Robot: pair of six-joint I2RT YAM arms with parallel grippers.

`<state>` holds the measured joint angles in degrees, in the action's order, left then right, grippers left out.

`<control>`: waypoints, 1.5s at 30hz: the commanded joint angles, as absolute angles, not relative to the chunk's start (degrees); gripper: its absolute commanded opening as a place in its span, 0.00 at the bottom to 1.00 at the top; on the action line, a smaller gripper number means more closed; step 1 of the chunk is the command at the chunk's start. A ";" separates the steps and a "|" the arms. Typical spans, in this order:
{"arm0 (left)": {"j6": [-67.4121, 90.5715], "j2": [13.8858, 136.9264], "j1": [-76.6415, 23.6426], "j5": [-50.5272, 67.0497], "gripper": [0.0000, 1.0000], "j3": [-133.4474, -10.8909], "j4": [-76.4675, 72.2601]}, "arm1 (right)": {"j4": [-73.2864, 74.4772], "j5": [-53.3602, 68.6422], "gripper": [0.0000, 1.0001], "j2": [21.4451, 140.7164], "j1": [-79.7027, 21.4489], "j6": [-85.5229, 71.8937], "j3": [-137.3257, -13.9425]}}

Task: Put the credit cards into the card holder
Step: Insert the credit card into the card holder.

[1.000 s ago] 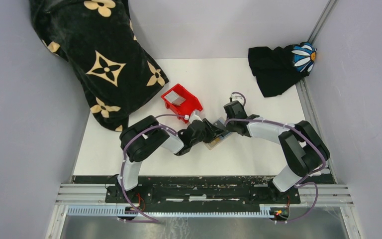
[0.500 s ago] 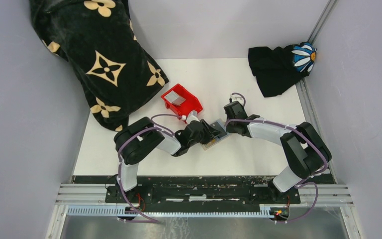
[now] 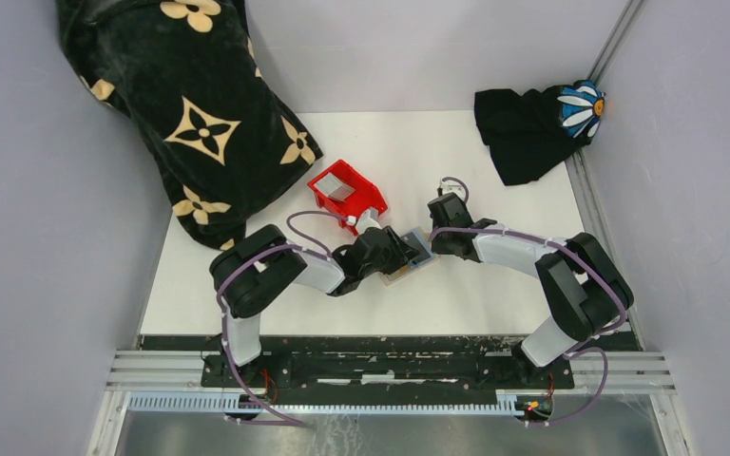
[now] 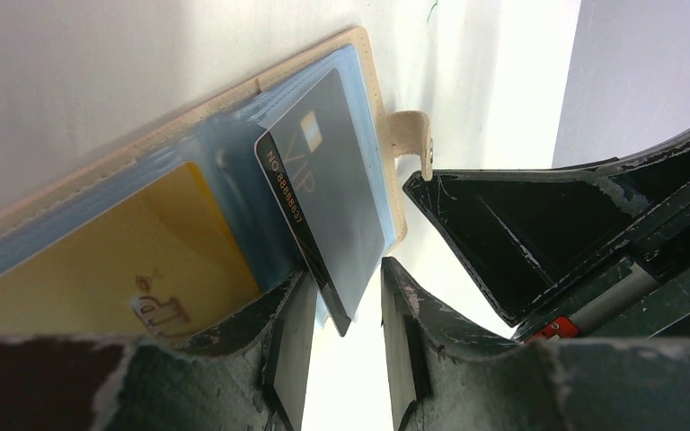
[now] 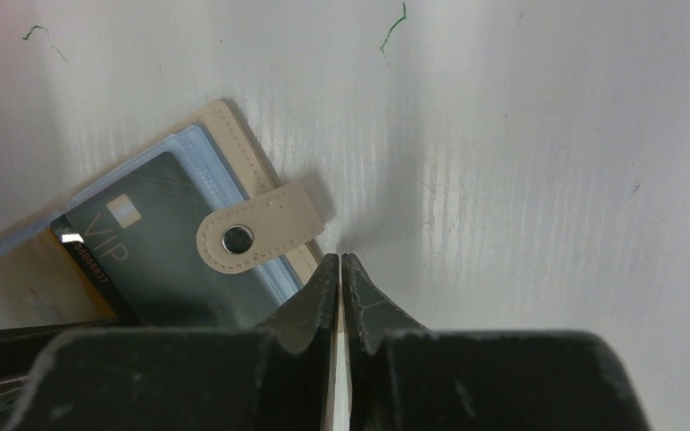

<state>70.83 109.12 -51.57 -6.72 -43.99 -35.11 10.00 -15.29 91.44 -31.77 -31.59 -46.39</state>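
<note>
- White table (image 3: 494,285) is holding the open card holder (image 3: 407,266) at picture middle.
- Left claw (image 4: 346,292) is gaping loosely around the dark card (image 4: 332,189), which is sitting partly tucked in.
- Right claw (image 5: 341,265) is pinching shut, empty, at the holder's edge, probably pinning it still.

This is a robot laboratory, a closed test cell. A white table (image 3: 475,294) stands between plain pale grey panels (image 3: 48,237) on the left, the back and the right of the top view. Along the bottom edge run aluminium rails (image 3: 152,366) and a black base plate (image 3: 390,366), where 2 arms are bolted: the left arm (image 3: 257,275) and the right arm (image 3: 570,280). Cloth props lie at upper left (image 3: 181,104) and upper right (image 3: 523,133).
</note>
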 commanded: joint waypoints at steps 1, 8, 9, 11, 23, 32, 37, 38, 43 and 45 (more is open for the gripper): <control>64.96 109.03 -51.64 -10.36 0.42 -42.42 -23.38 | 8.31 -15.23 0.09 91.01 -32.07 -31.02 -47.44; 62.56 107.59 -52.10 -12.09 0.42 -43.23 -18.40 | 7.92 -14.50 0.09 91.72 -32.00 -31.37 -47.50; 62.09 107.36 -52.19 -12.45 0.42 -43.39 -17.49 | 7.77 -14.50 0.09 91.63 -32.00 -31.44 -47.48; 60.82 106.83 -52.18 -13.22 0.43 -43.81 -15.57 | 7.65 -14.49 0.09 91.67 -31.99 -31.46 -47.54; 54.58 106.98 -52.28 -15.90 0.43 -46.96 -8.91 | 5.89 -13.90 0.09 92.12 -32.07 -30.21 -47.14; 51.95 108.25 -52.21 -17.18 0.43 -49.73 -4.48 | 5.18 -14.53 0.10 91.40 -32.07 -28.40 -46.37; 52.52 107.99 -52.38 -17.45 0.43 -49.74 -1.60 | 6.16 -13.40 0.11 92.46 -32.05 -28.31 -47.52; 52.64 107.71 -52.37 -17.53 0.43 -49.44 -1.34 | 6.04 -13.36 0.11 92.57 -32.01 -28.30 -47.42; 53.45 105.99 -52.86 -18.38 0.43 -48.99 0.90 | 5.77 -12.48 0.11 92.85 -32.08 -27.95 -47.54; 53.54 104.61 -53.34 -19.17 0.43 -49.07 1.29 | 5.55 -12.04 0.11 93.11 -32.00 -27.95 -47.51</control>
<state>57.28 104.97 -53.23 -13.56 -51.37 -12.73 7.16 -13.02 92.66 -31.77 -28.69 -46.11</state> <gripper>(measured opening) 0.425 0.107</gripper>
